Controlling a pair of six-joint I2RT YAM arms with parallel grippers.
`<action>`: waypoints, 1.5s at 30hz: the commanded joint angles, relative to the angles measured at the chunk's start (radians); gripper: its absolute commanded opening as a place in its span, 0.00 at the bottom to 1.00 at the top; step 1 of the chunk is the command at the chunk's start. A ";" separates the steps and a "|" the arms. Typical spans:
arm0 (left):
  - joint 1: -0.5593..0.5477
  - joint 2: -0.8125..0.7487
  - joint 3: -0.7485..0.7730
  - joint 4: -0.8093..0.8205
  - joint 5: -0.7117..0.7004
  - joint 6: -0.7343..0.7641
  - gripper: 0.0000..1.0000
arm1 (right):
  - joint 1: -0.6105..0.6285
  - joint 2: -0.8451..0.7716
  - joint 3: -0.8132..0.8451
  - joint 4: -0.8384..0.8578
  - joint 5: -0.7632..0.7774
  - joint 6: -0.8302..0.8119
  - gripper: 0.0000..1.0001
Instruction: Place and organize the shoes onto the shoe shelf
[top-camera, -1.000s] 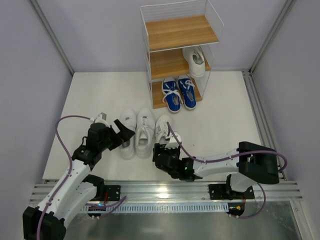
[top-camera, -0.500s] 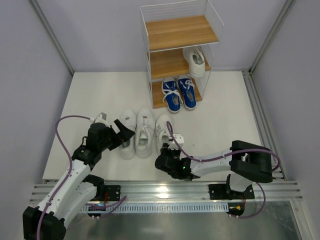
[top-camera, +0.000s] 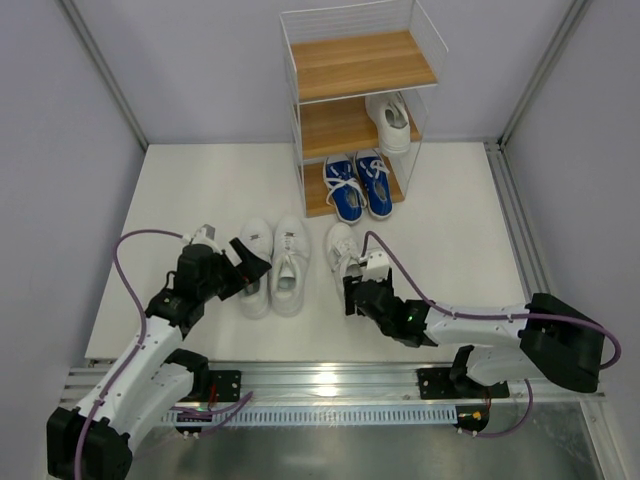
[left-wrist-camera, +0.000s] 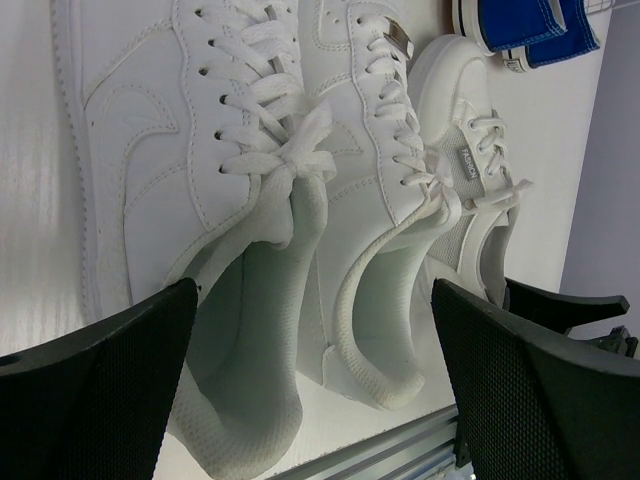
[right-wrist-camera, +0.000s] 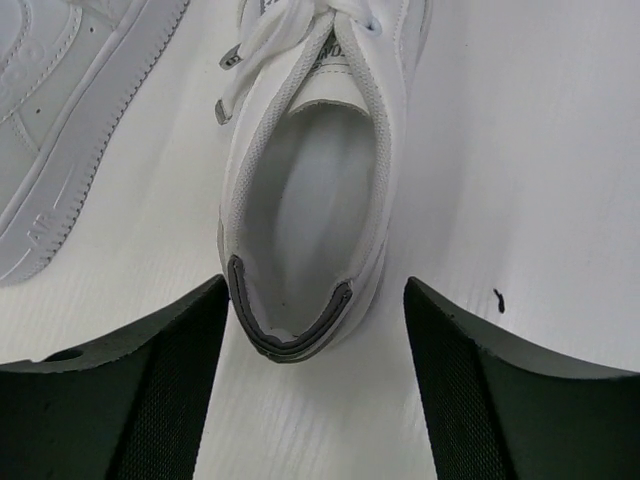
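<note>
- The left gripper (top-camera: 243, 262) hung wide open over the heels of the two white shoes (top-camera: 272, 265) on the left of the table (top-camera: 200, 190), holding nothing. Its fingers spanned both heels at once, so in my judgement a closing there could have pinched two shoes together or caught only soft collar and laces.
- The single white shoe (top-camera: 342, 247) lay apart to the right of that pair, toe toward the shelf (top-camera: 360, 62). The right gripper (top-camera: 362, 272) stood open with the heel between its fingers, not clamped. A grip on the heel rim alone would likely have let the toe droop and swing.
- On the shelf, the middle board held one white shoe (top-camera: 390, 120) on its right side and the bottom board held the blue pair (top-camera: 358, 187). A drooping toe could have struck the wire frame or nudged that neighbour on the way in.
- Compared with a second earlier, the left arm and the pair were unchanged.
- The single shoe had shifted right and a little toward the shelf, away from the pair. The right arm had swung right with it, its elbow nearer the table's right edge.
</note>
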 joint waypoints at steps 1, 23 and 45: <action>0.009 0.011 0.004 -0.001 -0.027 0.028 1.00 | -0.005 -0.018 0.037 -0.012 -0.060 -0.132 0.73; 0.008 0.008 -0.007 -0.004 -0.035 0.031 1.00 | -0.003 0.139 0.040 0.167 0.055 -0.028 0.25; 0.008 0.010 -0.005 0.002 -0.036 0.028 1.00 | -0.008 -0.525 0.176 -0.206 0.084 -0.425 0.04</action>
